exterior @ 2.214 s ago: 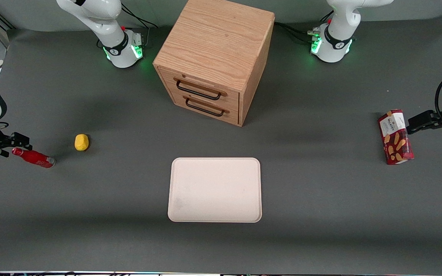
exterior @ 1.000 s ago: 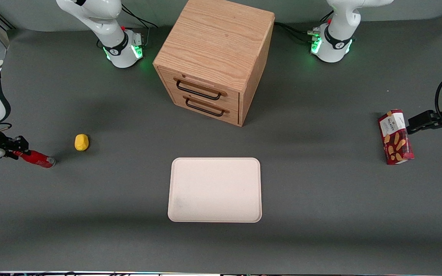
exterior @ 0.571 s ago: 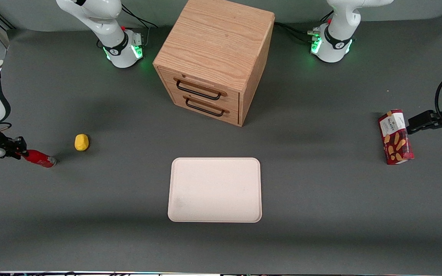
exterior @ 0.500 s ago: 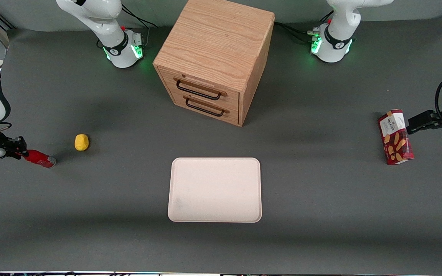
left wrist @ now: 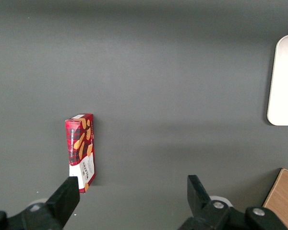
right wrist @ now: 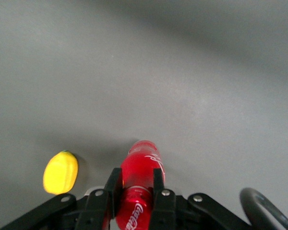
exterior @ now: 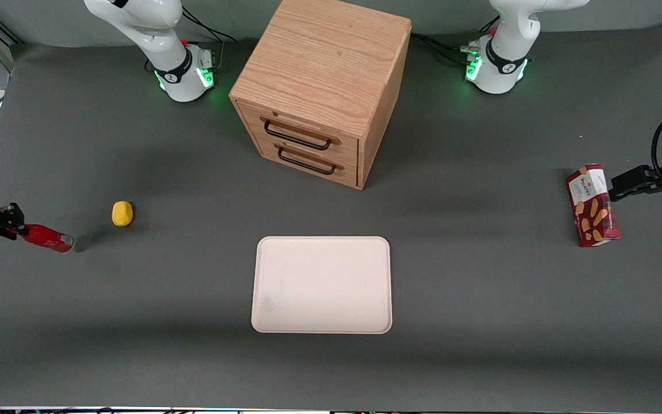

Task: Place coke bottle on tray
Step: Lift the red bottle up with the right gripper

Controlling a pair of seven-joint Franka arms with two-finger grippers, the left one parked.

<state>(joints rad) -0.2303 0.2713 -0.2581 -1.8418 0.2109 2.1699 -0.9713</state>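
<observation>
The slim red coke bottle [exterior: 45,238] hangs nearly level just above the table at the working arm's end, its shadow on the mat beneath its base. My gripper [exterior: 14,228] is shut on the bottle's neck end. In the right wrist view both black fingers [right wrist: 113,184] press against the red coke bottle [right wrist: 141,167], whose base points away from the camera. The cream tray [exterior: 322,284] lies flat in the middle of the table, nearer the front camera than the cabinet and well away from the bottle.
A yellow lemon-like object [exterior: 122,213] lies on the mat close to the bottle, also seen as the yellow object [right wrist: 61,171]. A wooden two-drawer cabinet [exterior: 323,86] stands at the table's middle. A red snack box [exterior: 592,204] rests at the parked arm's end.
My gripper moved onto the bottle's neck and shut on it. Since half a second ago it has lifted the bottle slightly and drawn it toward the working arm's end of the table.
</observation>
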